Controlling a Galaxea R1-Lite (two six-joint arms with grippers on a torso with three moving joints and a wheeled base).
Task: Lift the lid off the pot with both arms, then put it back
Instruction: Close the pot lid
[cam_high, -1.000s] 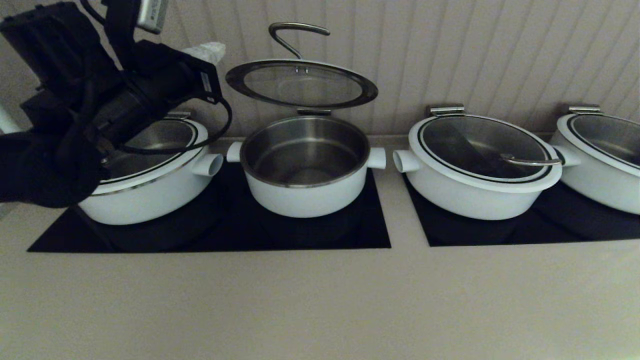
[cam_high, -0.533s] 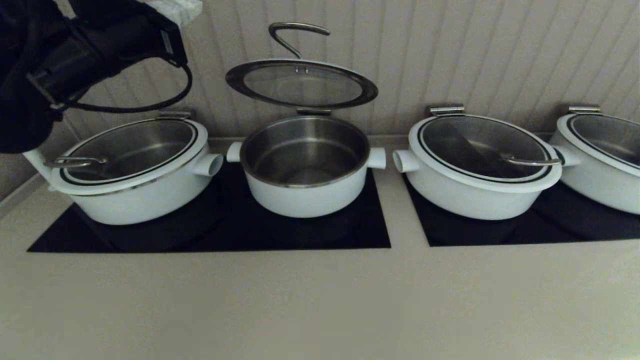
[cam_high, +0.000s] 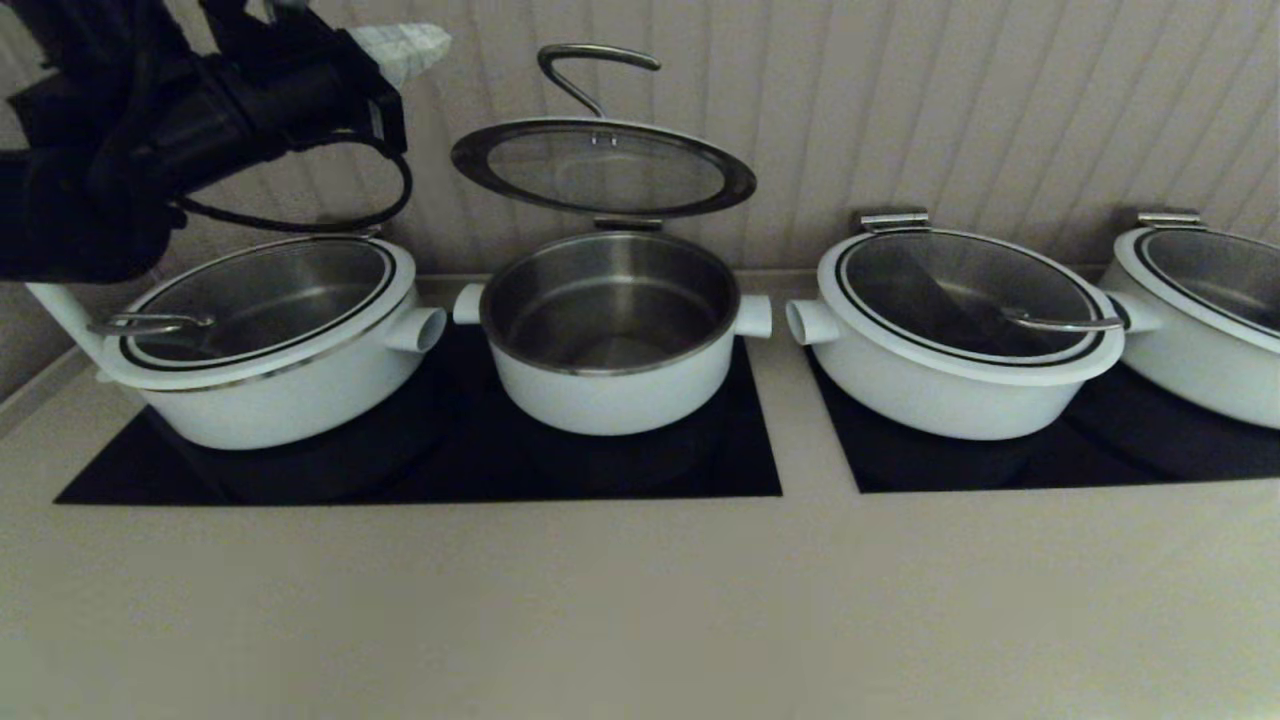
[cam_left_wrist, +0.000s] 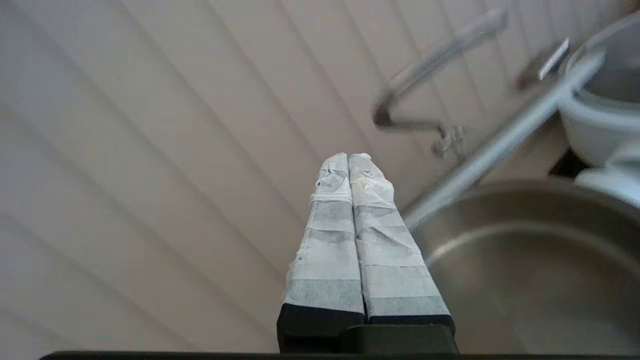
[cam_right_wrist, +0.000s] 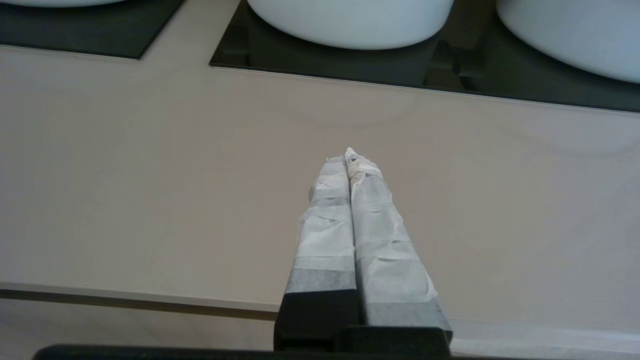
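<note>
Head view: round glass lid (cam_high: 603, 167), steel pot (cam_high: 611, 330).

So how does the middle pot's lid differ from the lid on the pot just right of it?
The middle lid stands raised above its open pot, propped at the back; the right lid lies shut on its pot. The middle lid's handle rises from near its upper edge, while the right lid's handle reaches its rim. Both are round glass. The left gripper, shut, is beside the raised lid, touching nothing.

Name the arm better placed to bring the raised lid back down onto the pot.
Left. Its hand, shut and empty, hovers beside the lid propped open above the pot. The right hand, also shut, sits low over bare counter, out of the head view.
</note>
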